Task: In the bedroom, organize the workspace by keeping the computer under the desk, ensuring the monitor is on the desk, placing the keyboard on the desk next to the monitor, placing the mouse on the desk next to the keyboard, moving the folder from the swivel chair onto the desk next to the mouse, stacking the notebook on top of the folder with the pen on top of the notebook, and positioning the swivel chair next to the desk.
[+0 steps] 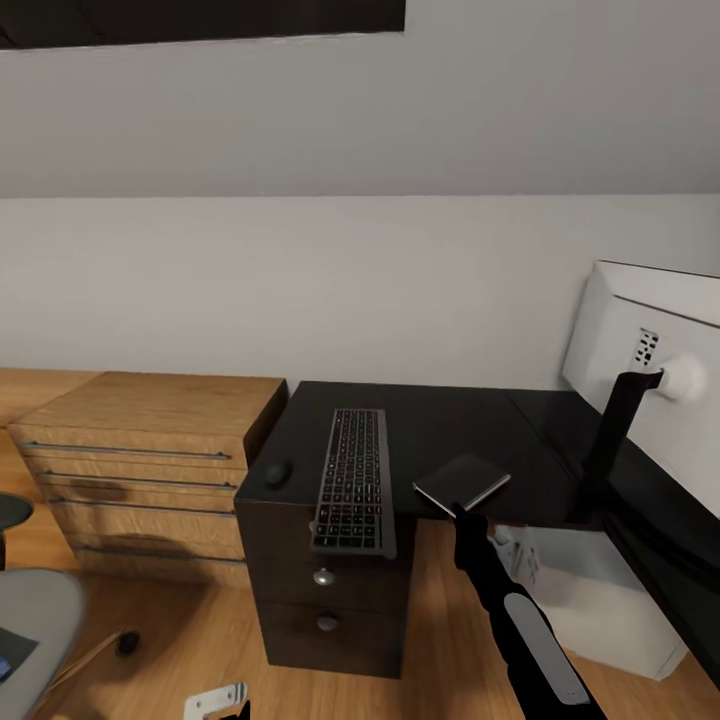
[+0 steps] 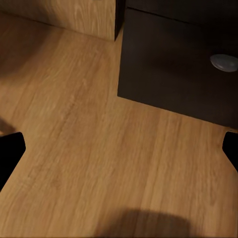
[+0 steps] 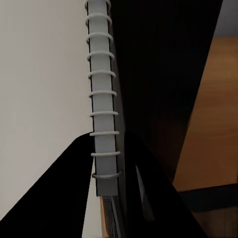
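The black surface (image 1: pixel 440 420) carries the keyboard (image 1: pixel 352 480), which lies lengthwise with its near end overhanging the front edge above the drawer unit (image 1: pixel 320 600). The mouse (image 1: pixel 277 472) sits just beside the keyboard, near the surface's corner. The notebook (image 1: pixel 462 482) lies on the other side of the keyboard, at the front edge. The right hand (image 1: pixel 466 517) is at the notebook's near corner; in the right wrist view its two fingers (image 3: pixel 64 193) straddle the notebook's spiral-bound edge (image 3: pixel 103 109), closed onto it. The monitor (image 1: pixel 650 350) stands on the surface, white back facing the camera. A white box (image 1: pixel 600 590) sits under the surface. The left hand (image 2: pixel 119 148) hangs over the wooden floor (image 2: pixel 74 148) with fingers spread wide, holding nothing. A wooden cabinet (image 1: pixel 150 450) stands beside the drawer unit.
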Tool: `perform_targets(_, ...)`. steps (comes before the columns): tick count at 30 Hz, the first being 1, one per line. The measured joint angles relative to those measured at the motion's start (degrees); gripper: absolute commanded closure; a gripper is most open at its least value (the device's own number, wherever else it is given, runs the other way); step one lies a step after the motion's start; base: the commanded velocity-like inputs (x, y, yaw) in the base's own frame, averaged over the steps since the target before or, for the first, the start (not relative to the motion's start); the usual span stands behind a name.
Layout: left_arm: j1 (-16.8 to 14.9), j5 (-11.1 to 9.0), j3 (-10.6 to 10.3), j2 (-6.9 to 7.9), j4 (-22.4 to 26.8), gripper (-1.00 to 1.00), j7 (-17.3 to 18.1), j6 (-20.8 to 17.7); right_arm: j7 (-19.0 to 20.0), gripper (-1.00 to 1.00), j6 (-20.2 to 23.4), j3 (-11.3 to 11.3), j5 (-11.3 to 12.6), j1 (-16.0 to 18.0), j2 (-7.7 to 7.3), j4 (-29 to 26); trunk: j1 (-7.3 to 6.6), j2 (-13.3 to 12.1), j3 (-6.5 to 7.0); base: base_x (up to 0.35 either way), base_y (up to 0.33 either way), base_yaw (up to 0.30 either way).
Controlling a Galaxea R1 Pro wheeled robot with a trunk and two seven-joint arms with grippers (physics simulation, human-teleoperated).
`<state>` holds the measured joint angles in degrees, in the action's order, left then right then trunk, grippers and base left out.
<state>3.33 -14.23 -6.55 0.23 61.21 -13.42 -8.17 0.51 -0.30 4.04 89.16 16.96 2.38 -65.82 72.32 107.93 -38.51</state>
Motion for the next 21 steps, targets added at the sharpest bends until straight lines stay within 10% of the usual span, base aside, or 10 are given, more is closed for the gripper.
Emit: perform_targets(21,0.0,-0.1,0.0,0.0,0.0,-1.0,0.0,0.0,-0.1,1.0,0.1,0.0,0.0,0.0,0.0,0.0,0.0,0.0,0.0,0.069,0.011,0.0)
